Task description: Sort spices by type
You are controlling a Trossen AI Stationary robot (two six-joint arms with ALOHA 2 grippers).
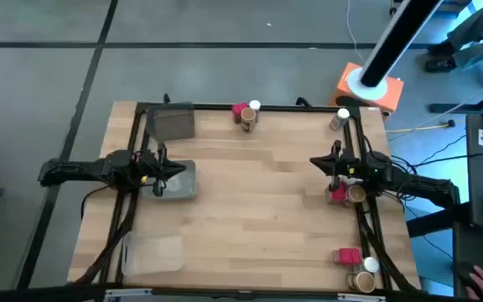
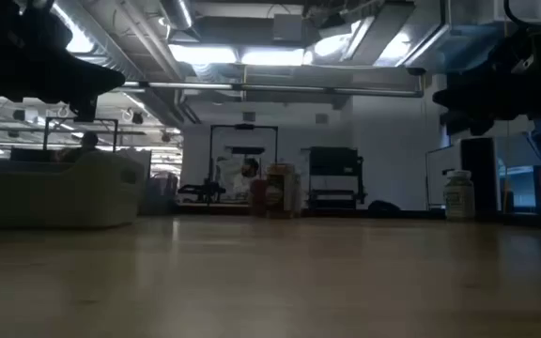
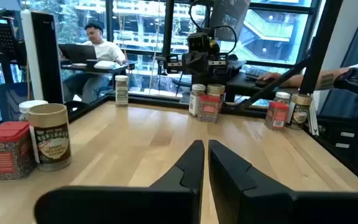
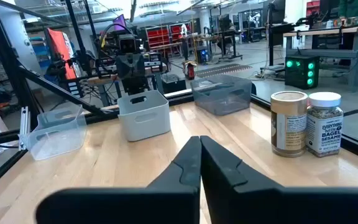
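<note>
The spices stand in groups on the wooden table. A pink-red packet (image 1: 240,110), a brown-topped jar (image 1: 248,121) and a white-capped jar (image 1: 254,106) stand at the far middle. A lone white-capped jar (image 1: 340,119) is at the far right. A packet (image 1: 336,195) and a brown jar (image 1: 356,194) sit under the right arm. A packet (image 1: 345,255), a white-capped jar (image 1: 370,265) and a brown jar (image 1: 360,281) are at the near right. My left gripper (image 3: 205,157) is shut and empty above the grey tray (image 1: 183,186). My right gripper (image 4: 199,155) is shut and empty, pointing toward the table's middle.
A dark grey tray (image 1: 173,124) stands at the far left and a clear tray (image 1: 153,252) at the near left. A black frame (image 1: 225,106) runs around the table's edge. Bare wood (image 1: 258,201) lies between the two arms. A person (image 3: 101,46) sits beyond the table.
</note>
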